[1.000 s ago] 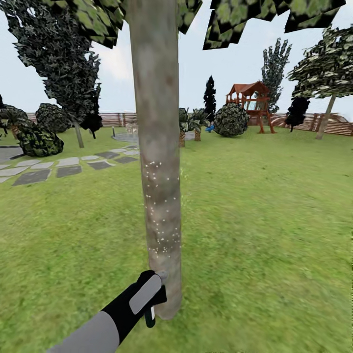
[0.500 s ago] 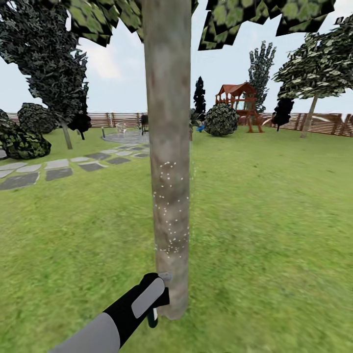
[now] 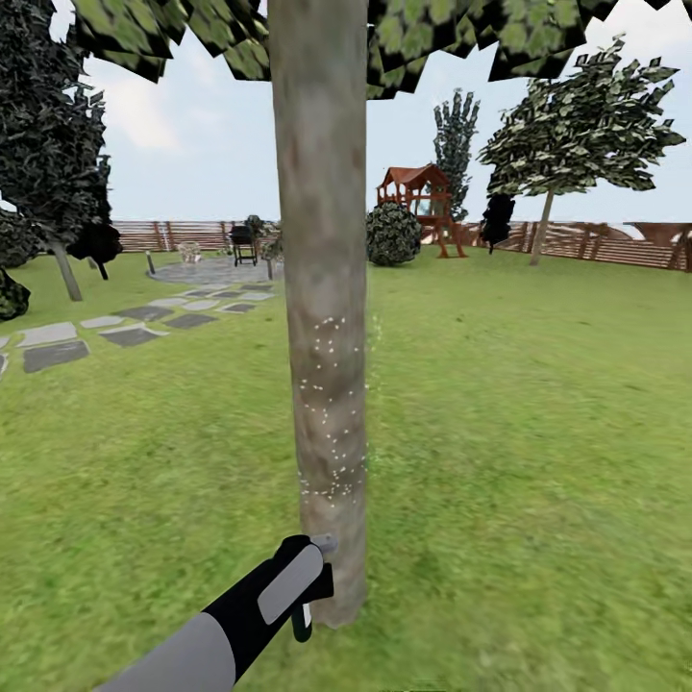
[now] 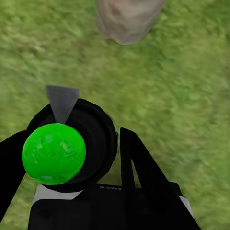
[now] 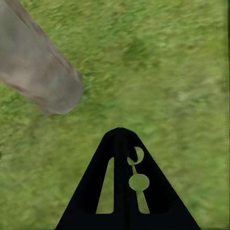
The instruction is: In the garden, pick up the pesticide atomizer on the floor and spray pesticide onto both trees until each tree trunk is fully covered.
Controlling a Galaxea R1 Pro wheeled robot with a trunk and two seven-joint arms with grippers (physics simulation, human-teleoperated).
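A thick grey-brown tree trunk rises just ahead, its base in the grass. White pesticide specks dot its middle section. My left gripper is shut on the black pesticide atomizer, whose grey nozzle points toward the trunk with a clear gap between them. The left wrist view has the atomizer with a green ball on it between the black fingers, nozzle aimed at the trunk base. My right gripper is shut on nothing, over grass near the trunk. A second tree stands far right by the fence.
Grass lawn lies all around. Grey stepping stones run at the left toward a paved circle with a black grill. A round bush, a red playset and the brown slat fence stand far back. Dark trees are at the left.
The whole view has swung, so the background slid left past the trunk: the camera moved. The left arm keeps the same pose with the atomizer by the trunk base.
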